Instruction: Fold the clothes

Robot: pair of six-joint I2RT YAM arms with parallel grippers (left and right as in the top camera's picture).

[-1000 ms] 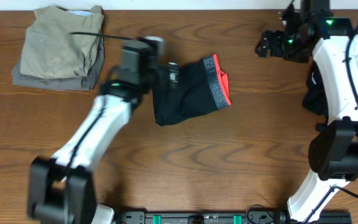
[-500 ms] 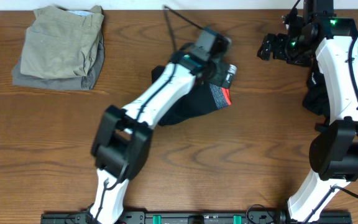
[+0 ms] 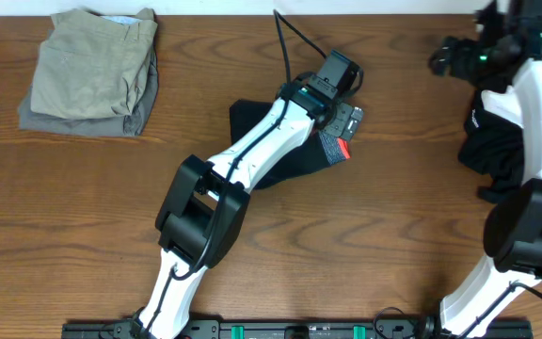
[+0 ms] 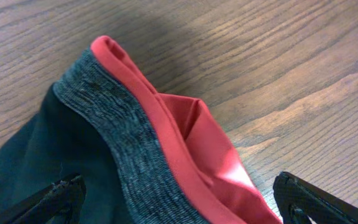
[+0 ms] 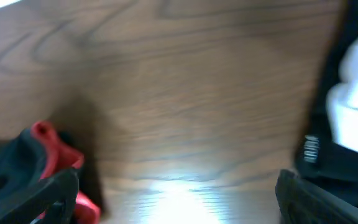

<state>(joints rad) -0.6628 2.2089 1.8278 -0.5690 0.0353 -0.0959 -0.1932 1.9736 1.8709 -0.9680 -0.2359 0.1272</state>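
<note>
**Position of work.** The black shorts (image 3: 301, 162) lie near the middle of the table (image 3: 393, 245). Their long axis runs roughly left to right in the overhead view, with the waistband end to the right.

**Left gripper.** The left gripper (image 3: 346, 121) hangs directly over that end. In its wrist view the two fingertips (image 4: 64, 193) stand wide apart and hold nothing. The grey waistband (image 4: 126, 137) and its red trim (image 4: 194, 134) pass diagonally between them, from upper left to lower right. The band therefore lies below and between the fingers, not off to one side. Whether the tips touch the cloth cannot be told.

**Right gripper.** The right gripper (image 3: 452, 56) sits at the far right edge of the table, well apart from the shorts. Its fingers are also spread and empty. Its wrist view catches only a sliver of red and black cloth at the left margin. The left arm is clearly the nearer one for any grasp on the waistband.

**Obstructions.**
- The left arm (image 3: 252, 155) covers most of the shorts from above, so their outline and the leg openings cannot be traced.
- The right wrist view is smeared. The black-and-white mass at its right edge is possibly the dark garment (image 3: 497, 151) lying by the right arm, but this is not certain.

**Other items.** A stack of folded khaki garments (image 3: 87, 71) rests at the far left corner, well apart from both grippers.
</note>
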